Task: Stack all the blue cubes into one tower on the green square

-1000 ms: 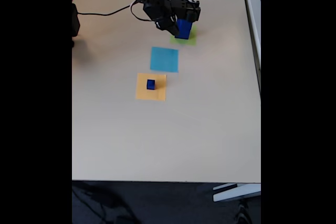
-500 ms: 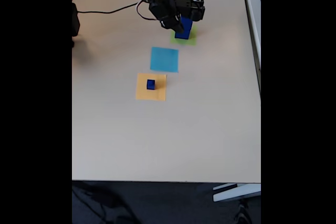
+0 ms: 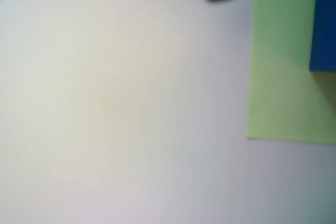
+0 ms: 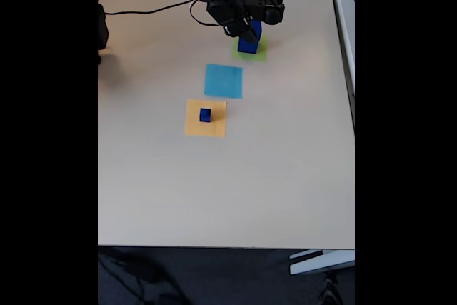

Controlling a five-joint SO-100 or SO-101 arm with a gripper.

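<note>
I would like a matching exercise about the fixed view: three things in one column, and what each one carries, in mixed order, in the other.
Things:
1. green square
2. orange square
3. light-blue square

What it carries:
A. one small blue cube
B. nothing
C. the tower of blue cubes, with the end effector beside it

Pairs: 1-C, 2-A, 3-B

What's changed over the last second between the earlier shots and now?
In the fixed view the gripper has lifted up and slightly right, away from the blue tower on the green square; whether it has fully let go cannot be told. The tower stayed put, as did the small blue cube on the orange square and the light-blue square.
</note>
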